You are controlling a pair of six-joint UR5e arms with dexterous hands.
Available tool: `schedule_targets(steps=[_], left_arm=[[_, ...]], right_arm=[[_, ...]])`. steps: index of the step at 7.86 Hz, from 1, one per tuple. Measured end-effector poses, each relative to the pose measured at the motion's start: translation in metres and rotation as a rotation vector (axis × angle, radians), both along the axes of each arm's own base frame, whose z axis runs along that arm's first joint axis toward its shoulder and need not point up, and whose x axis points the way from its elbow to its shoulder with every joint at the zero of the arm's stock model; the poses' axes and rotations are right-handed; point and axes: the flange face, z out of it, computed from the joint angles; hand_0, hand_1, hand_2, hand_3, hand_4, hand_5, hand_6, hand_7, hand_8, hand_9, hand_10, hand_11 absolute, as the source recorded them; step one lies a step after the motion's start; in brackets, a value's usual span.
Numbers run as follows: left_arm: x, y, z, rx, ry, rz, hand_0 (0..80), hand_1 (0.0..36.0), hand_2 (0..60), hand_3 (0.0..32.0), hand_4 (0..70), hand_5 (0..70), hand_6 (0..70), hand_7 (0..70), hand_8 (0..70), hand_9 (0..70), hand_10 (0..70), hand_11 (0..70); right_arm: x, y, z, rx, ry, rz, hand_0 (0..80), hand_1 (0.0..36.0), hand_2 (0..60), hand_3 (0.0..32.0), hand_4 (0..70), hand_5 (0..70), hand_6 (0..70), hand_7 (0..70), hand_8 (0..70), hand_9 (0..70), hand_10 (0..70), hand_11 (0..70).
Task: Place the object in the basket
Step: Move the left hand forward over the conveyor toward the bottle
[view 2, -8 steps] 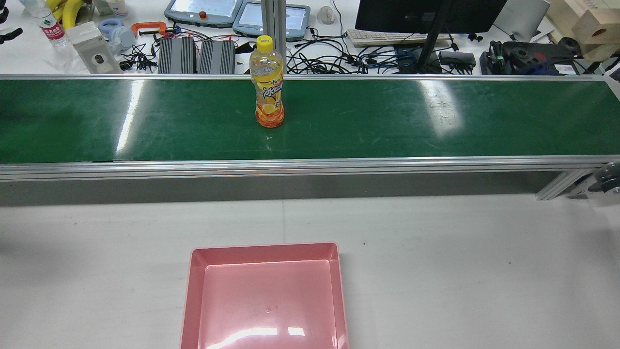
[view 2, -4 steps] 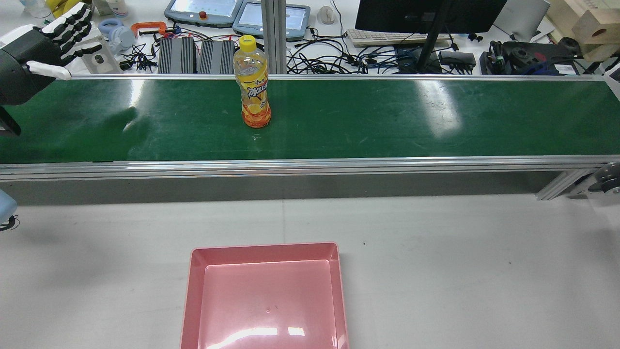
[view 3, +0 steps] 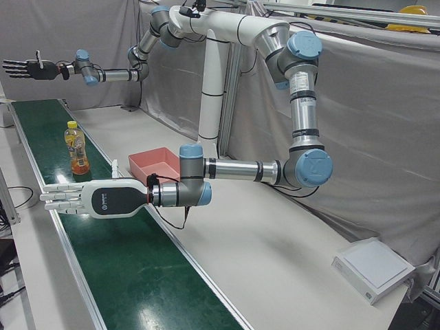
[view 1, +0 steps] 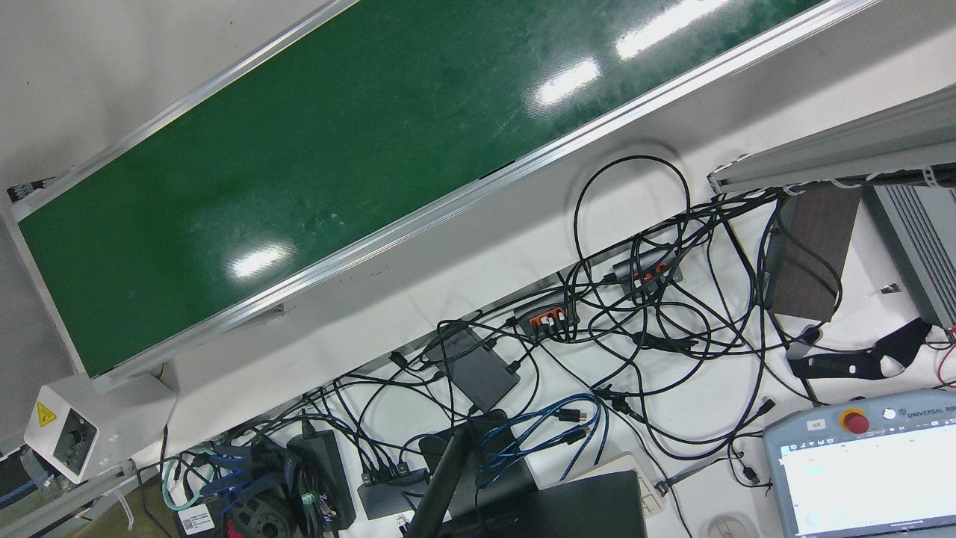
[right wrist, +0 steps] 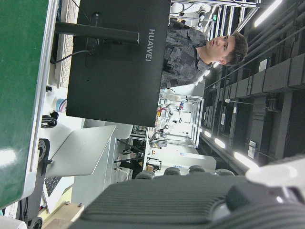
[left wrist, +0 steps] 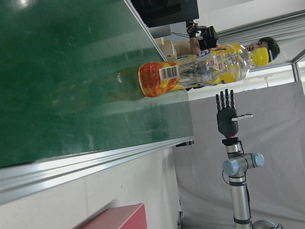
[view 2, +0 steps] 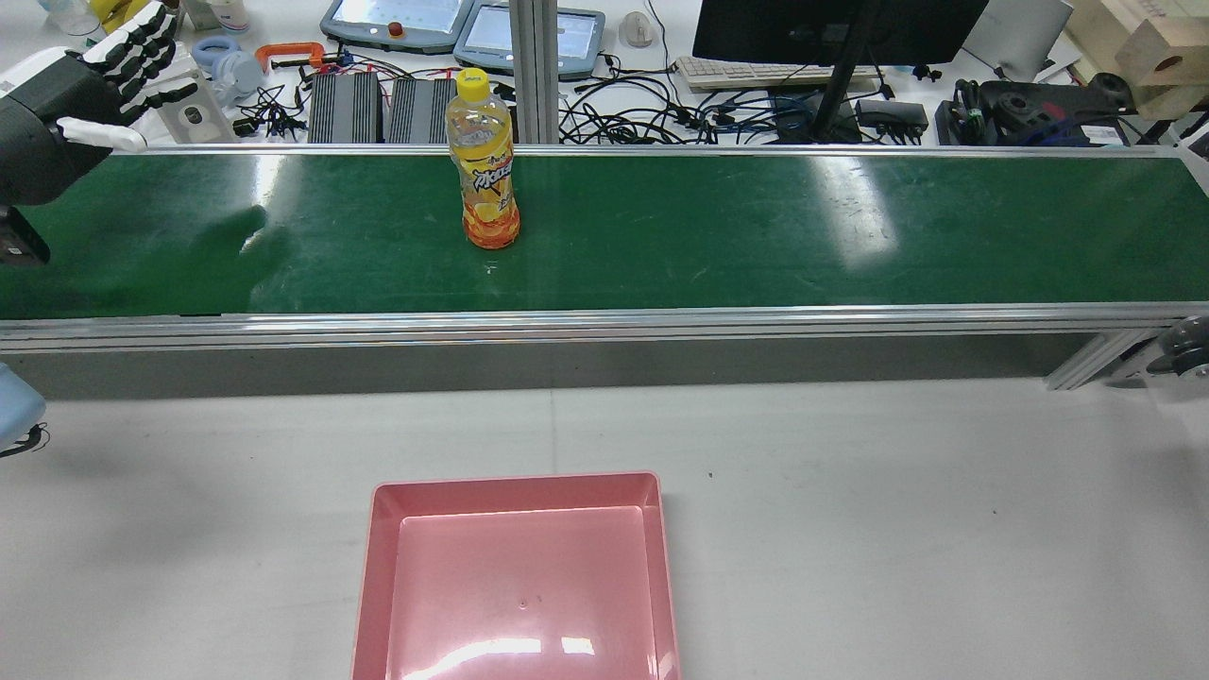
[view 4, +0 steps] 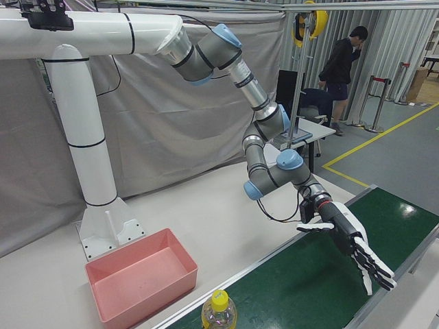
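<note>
Well ahead of my left hand (view 2: 90, 71), flat with fingers spread and empty, the bottle (view 2: 483, 161) stands upright on the belt (view 2: 756, 227); my right hand (view 3: 31, 69) is likewise spread, empty.

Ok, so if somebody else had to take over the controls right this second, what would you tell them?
Left hand: open, fingers flat, over the green belt, apart from the bottle.
Right hand: open, raised at the belt's far end, holding nothing.
Orange drink bottle: upright on the belt, untouched.
Pink basket: on the table, empty.
Done: nothing yet.
Left: grasp the bottle, carry it over, place it in the basket.
</note>
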Motion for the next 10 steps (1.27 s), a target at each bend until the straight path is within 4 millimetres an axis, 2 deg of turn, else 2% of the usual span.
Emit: schedule_targets(steps=[2, 4, 6, 10], left_arm=[[0.000, 0.007, -0.015, 0.009, -0.024, -0.002, 46.6, 8.3, 0.0, 0.0, 0.0, 0.8, 0.0, 0.0, 0.0, 0.7, 7.7, 12.6], [0.025, 0.016, -0.033, 0.032, -0.023, 0.028, 46.1, 8.6, 0.0, 0.0, 0.0, 0.3, 0.0, 0.0, 0.0, 1.2, 6.8, 11.4], [0.036, 0.014, -0.046, 0.056, -0.019, 0.012, 47.0, 9.8, 0.0, 0.0, 0.0, 0.6, 0.0, 0.0, 0.0, 1.5, 7.0, 11.8], [0.048, 0.020, -0.046, 0.027, -0.051, -0.031, 47.6, 10.6, 0.0, 0.0, 0.0, 1.6, 0.0, 0.0, 0.0, 1.2, 5.8, 10.1]], right_arm=[[0.000, 0.000, 0.000, 0.000, 0.000, 0.000, 0.0, 0.0, 0.0, 0.0, 0.0, 0.0, 0.0, 0.0, 0.0, 0.0, 0.0, 0.0], [0.000, 0.000, 0.000, 0.000, 0.000, 0.000, 0.0, 0.0, 0.0, 0.0, 0.0, 0.0, 0.0, 0.0, 0.0, 0.0, 0.0, 0.0], [0.000, 0.000, 0.000, 0.000, 0.000, 0.000, 0.0, 0.0, 0.0, 0.0, 0.0, 0.0, 0.0, 0.0, 0.0, 0.0, 0.0, 0.0], [0.000, 0.000, 0.000, 0.001, 0.000, 0.000, 0.0, 0.0, 0.0, 0.0, 0.0, 0.0, 0.0, 0.0, 0.0, 0.0, 0.0, 0.0]])
